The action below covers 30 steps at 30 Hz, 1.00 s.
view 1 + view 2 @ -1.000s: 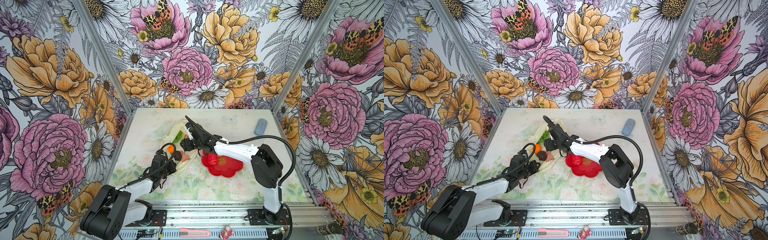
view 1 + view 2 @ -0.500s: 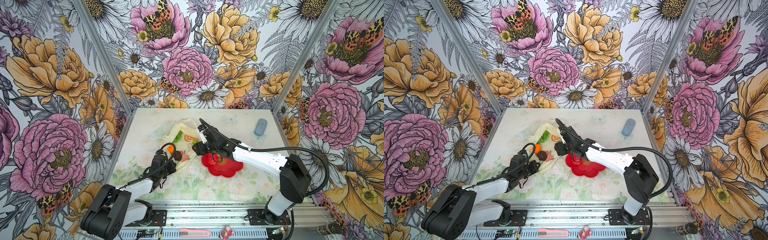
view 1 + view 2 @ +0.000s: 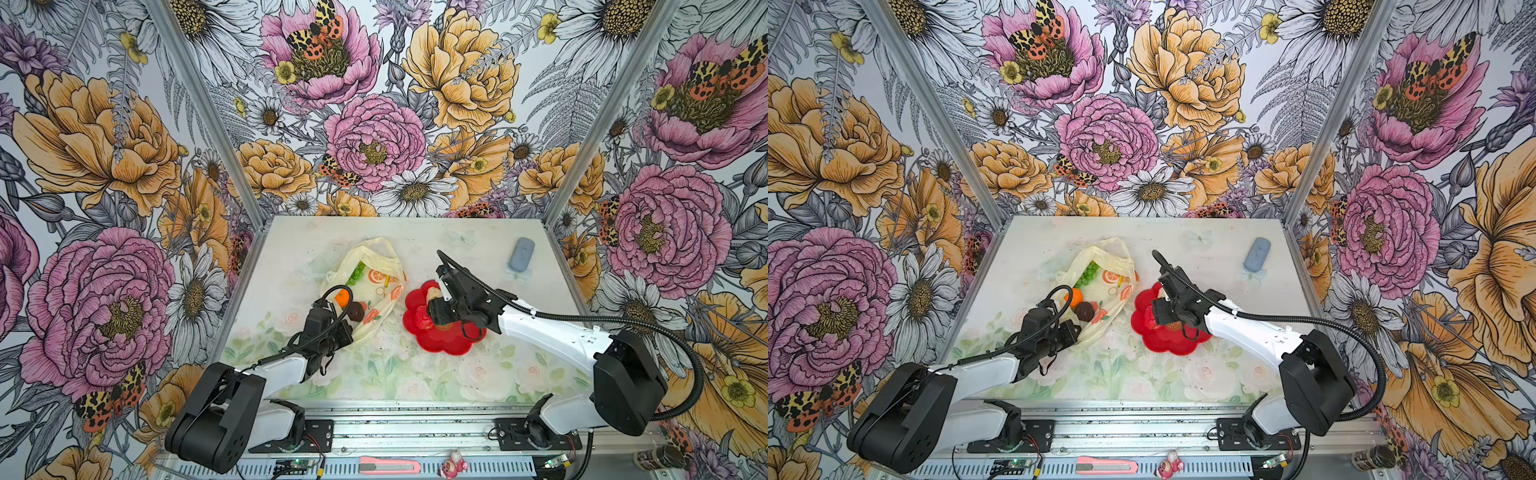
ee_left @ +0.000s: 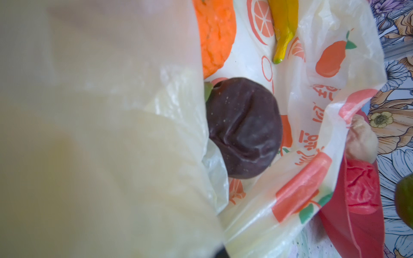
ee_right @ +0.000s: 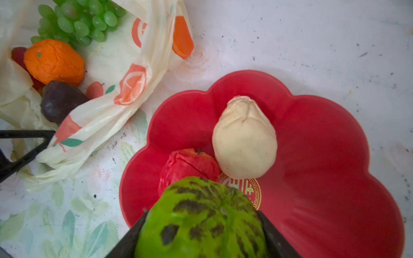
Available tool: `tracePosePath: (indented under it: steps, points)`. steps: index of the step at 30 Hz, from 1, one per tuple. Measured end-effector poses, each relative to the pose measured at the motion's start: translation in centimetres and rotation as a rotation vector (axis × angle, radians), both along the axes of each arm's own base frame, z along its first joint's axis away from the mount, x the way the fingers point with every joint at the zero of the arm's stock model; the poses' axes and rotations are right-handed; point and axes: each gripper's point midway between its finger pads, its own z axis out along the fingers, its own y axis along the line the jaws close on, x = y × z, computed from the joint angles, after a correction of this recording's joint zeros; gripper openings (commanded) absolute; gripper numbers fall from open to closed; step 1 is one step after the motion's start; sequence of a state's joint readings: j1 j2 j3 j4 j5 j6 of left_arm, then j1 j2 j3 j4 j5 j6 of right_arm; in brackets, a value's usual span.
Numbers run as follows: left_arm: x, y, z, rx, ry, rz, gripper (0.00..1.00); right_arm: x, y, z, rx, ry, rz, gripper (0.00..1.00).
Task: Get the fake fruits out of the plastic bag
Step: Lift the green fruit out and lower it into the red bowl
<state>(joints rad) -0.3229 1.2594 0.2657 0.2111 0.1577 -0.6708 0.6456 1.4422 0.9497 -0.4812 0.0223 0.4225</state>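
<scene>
The right gripper [image 5: 202, 213] clasps a green round fruit [image 5: 201, 225] blotched with dark patches, one black finger pressed against each side. In both top views this gripper [image 3: 436, 313] sits over the right-hand part of a red flower-shaped plate [image 3: 451, 347]. Whether the fruit touches the plate cannot be told. Two fruits lie on the plate just beyond it, side by side: a crumpled red apple [image 5: 188, 165] and a cream fruit [image 5: 244, 138] with a pear-like outline. A gold emblem is printed at the plate's centre.

The left gripper [image 3: 345, 332] is closed, pinching the near edge of the plastic bag [image 3: 368, 253]. Its wrist view is half veiled by the bag's pale film. The bag lies on the table [image 3: 415, 374] just left of the plate. It is cream-yellow, printed with orange citrus pictures, and has a loop handle at its far end. It lies open, so the fruits inside show from above. From near to far these are a wrinkled dark purple fruit [image 4: 243, 127], an orange [image 4: 214, 33] just beside it, then a green grape bunch [image 5: 78, 22]. A yellow banana [image 4: 285, 29] lies apart from the orange, and a red piece [image 5: 17, 55] peeks from behind it.

Well apart, at the table's far right, rests a blue-grey object [image 3: 521, 253]. A pink box cutter [image 3: 388, 467] lies on the front rail.
</scene>
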Motion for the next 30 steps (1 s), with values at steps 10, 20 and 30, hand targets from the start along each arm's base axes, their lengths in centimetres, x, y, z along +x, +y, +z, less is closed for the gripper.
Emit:
tracePosePath:
  steps: [10,20,30]
  points:
    - [0.1,0.0,-0.1,0.001,0.003,0.0,0.0,-1.1,-2.2,-2.7,-0.036,0.069,-0.065,0.68]
    - [0.2,-0.1,0.0,0.0,0.0,0.0,0.0,-1.4,-2.4,-4.7,-0.066,0.12,-0.078,0.68]
    - [0.2,-0.1,0.0,0.0,-0.001,0.0,0.0,-1.2,-2.7,-6.2,-0.103,0.141,-0.09,0.69]
